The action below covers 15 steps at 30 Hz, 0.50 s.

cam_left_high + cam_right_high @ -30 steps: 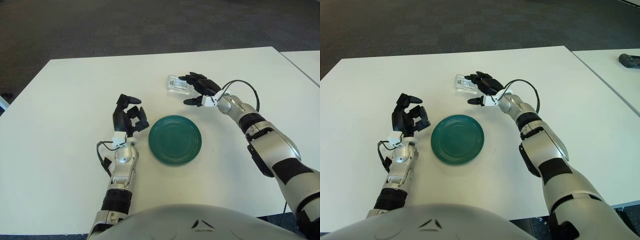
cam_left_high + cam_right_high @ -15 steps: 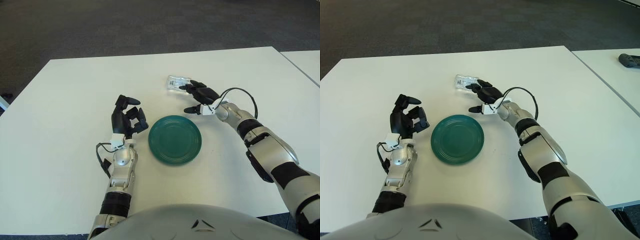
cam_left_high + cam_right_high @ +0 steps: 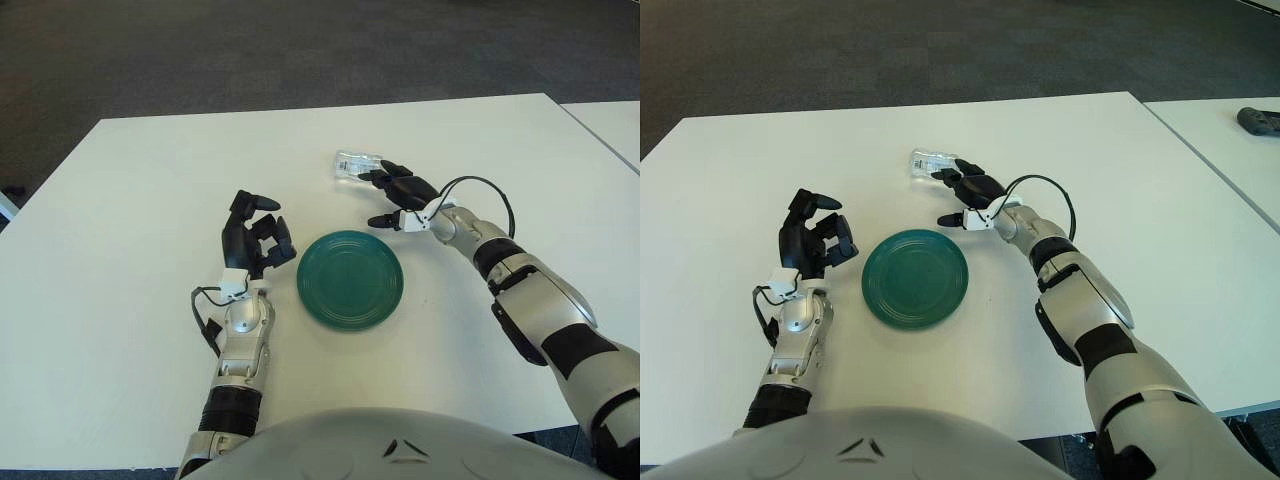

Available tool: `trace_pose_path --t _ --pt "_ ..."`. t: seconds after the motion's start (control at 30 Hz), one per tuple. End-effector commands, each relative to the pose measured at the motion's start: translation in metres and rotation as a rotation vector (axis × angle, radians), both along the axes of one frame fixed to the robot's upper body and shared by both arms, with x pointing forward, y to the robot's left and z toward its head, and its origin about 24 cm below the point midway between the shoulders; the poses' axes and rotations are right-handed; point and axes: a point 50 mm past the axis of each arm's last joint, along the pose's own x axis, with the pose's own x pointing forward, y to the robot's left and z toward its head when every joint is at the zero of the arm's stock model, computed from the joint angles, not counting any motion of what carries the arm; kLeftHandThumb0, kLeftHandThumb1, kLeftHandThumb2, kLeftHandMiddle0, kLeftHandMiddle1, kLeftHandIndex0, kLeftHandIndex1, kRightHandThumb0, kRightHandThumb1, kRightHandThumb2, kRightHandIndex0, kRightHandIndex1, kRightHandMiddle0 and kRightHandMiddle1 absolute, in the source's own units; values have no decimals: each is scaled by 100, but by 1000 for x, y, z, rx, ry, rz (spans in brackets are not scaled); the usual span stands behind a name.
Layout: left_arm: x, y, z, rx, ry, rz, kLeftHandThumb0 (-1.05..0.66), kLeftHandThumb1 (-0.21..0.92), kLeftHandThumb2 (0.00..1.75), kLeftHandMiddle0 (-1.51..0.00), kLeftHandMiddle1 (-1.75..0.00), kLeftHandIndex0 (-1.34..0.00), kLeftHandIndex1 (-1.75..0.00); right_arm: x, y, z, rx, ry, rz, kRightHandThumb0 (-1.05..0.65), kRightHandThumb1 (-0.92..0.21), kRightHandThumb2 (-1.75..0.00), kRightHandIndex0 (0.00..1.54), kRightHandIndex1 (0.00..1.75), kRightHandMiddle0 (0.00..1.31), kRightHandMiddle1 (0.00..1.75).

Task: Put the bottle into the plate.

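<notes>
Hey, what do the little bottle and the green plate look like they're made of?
The bottle, lying on its side at the right hand, looks like clear thin plastic: the white table shows through it, and it seems to carry a pale label. The plate is opaque teal with a smooth, faintly glossy surface, so glazed ceramic or hard plastic; the look alone cannot settle which.

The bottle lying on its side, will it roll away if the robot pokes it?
Probably. The bottle lies flat on the smooth white table, so a nudge might roll it. It looks clear and small, likely light. The right hand reaches over it, fingers spread, not yet gripping.
</notes>
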Motion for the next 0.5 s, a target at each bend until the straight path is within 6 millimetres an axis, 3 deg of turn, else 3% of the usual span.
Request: trace_pose_path --t 0.0,0.47 --pt "0 -8 0 -49 4 -1 -50 27 137 -130 -175 -65 -175 -2 -1 -6 -19 15 -12 -105 -92 -61 7 0 0 33" --pt "3 -8 0 -42 4 0 -51 26 139 -131 -175 -66 -175 -2 -1 -6 -11 29 -7 -105 -92 -59 6 0 0 30"
